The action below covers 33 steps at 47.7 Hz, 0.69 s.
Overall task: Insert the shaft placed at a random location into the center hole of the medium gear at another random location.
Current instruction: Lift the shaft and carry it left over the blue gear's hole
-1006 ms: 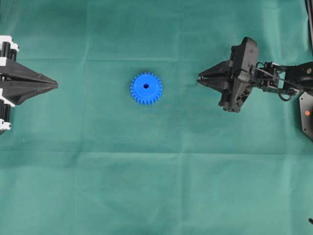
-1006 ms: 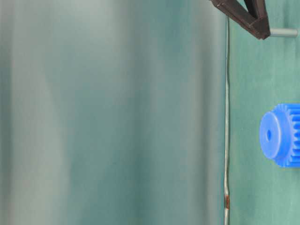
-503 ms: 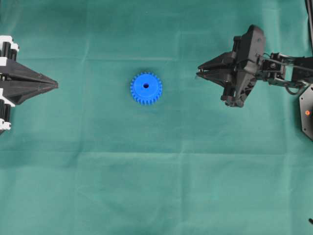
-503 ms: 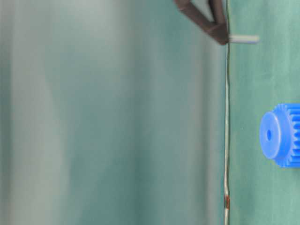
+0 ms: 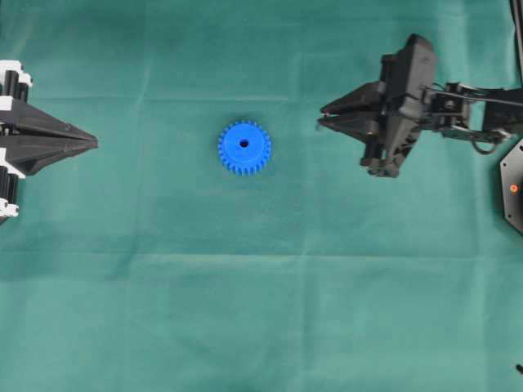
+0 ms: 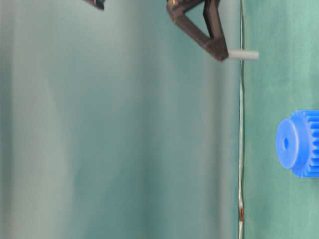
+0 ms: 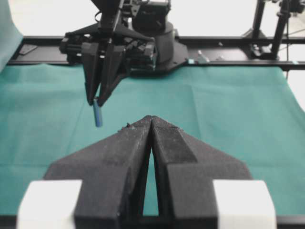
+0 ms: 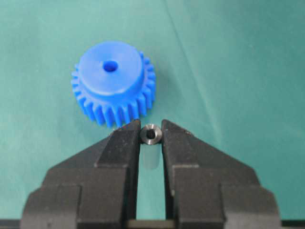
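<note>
Overhead: shaft [image 8: 151, 134] clamped in right pincer [image 5: 321, 124].

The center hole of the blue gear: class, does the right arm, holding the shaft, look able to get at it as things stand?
Probably yes. The right gripper is shut on the shaft, which hangs clear above the cloth. The center hole faces up, uncovered, with only bare green cloth between. The left gripper sits shut at the far side.
</note>
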Tool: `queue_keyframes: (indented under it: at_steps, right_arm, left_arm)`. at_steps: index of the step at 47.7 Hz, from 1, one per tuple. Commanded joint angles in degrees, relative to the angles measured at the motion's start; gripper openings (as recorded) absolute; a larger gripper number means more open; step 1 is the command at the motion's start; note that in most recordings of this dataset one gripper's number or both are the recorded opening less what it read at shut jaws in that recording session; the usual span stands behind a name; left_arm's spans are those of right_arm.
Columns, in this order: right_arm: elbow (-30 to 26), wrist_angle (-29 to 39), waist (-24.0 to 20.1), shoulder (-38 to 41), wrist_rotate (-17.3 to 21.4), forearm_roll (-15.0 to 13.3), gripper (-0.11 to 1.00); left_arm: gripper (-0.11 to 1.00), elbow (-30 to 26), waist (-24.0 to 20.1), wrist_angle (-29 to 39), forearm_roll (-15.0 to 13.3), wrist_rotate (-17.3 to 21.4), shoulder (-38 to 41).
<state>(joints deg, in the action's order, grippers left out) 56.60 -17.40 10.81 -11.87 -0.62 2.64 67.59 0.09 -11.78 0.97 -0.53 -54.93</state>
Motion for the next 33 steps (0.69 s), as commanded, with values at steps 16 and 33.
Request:
queue_keyframes:
  at_steps: [16,33]
  right_arm:
    - [-14.4,-0.1,-2.7,12.0,0.5,-0.2,0.14]
    - [-20.0,0.3,-3.8,17.2,0.5,-0.2,0.14]
  left_arm:
    - [0.0,-1.3,-0.1,0.6,0.2,0.0,0.4]
    - [0.0,-1.3,-0.1,0.6,0.2,0.0,0.4]
